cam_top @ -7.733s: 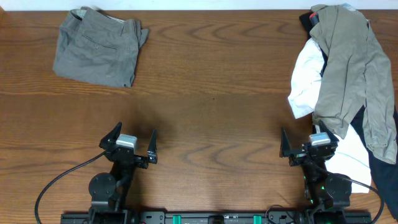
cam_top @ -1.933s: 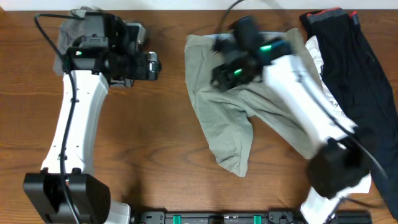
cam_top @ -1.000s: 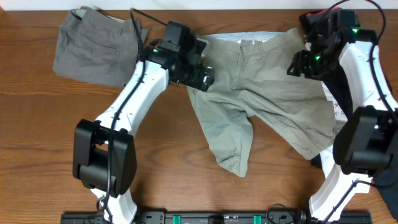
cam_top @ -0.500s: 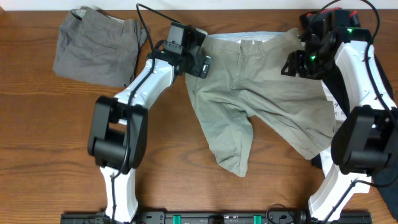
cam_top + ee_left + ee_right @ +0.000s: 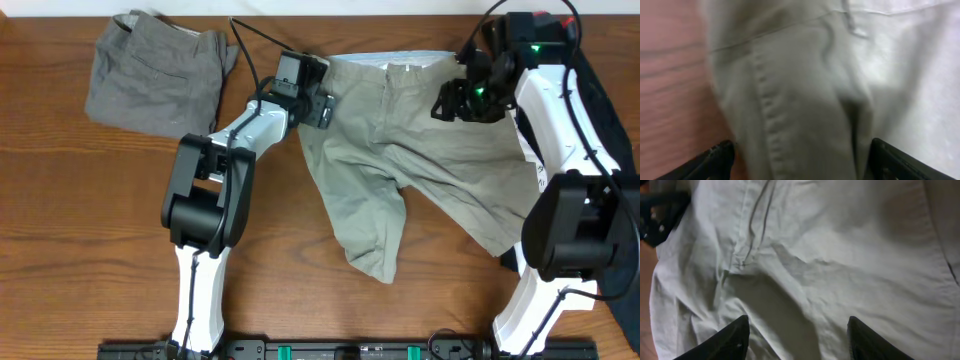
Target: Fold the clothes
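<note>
Left pincer point(image 5: 321, 103) and right pincer point(image 5: 447, 100) have shifted over the one pair of khaki shorts point(image 5: 420, 170), both gaping, empty.

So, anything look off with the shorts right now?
Yes: the khaki shorts lie askew and rumpled, with the legs splayed unevenly and fabric bunched at the crotch. One leg trails toward the dark garment on the right.
</note>
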{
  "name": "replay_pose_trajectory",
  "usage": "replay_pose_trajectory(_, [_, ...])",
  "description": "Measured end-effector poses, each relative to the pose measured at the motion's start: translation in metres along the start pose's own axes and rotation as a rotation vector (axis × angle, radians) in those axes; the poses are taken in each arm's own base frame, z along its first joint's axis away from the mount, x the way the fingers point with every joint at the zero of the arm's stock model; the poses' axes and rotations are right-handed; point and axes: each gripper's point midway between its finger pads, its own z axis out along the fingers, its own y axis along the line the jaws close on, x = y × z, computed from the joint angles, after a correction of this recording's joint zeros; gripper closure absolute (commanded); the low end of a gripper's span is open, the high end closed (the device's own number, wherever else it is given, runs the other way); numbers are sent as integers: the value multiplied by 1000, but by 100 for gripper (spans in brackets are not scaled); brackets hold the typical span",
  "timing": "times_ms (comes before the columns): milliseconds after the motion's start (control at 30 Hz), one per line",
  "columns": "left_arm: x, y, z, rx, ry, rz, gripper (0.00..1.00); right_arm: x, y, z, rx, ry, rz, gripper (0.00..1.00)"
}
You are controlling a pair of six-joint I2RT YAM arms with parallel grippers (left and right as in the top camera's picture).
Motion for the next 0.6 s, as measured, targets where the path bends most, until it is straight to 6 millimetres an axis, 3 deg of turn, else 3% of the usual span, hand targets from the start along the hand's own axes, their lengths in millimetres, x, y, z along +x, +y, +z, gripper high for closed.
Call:
replay_pose_trajectory(200, [-21, 45, 3, -246, -102, 4, 8, -2, 12, 4, -5, -4, -30, 37])
replay_pose_trajectory(333, [-38, 89, -4, -379, -186, -9, 2, -2, 12, 5, 3, -5, -36, 36])
replay_pose_trajectory(433, [-38, 117, -11, -439, -187, -15, 2, -2, 12, 5, 8, -6, -37, 36])
replay_pose_trajectory(500, [-33, 128, -13, -469, -160, -10, 2, -3, 12, 5, 9, -10, -38, 36])
replay_pose_trajectory(600, [-27, 127, -20, -473, -108, 1, 2, -6, 12, 4, 9, -20, -41, 36])
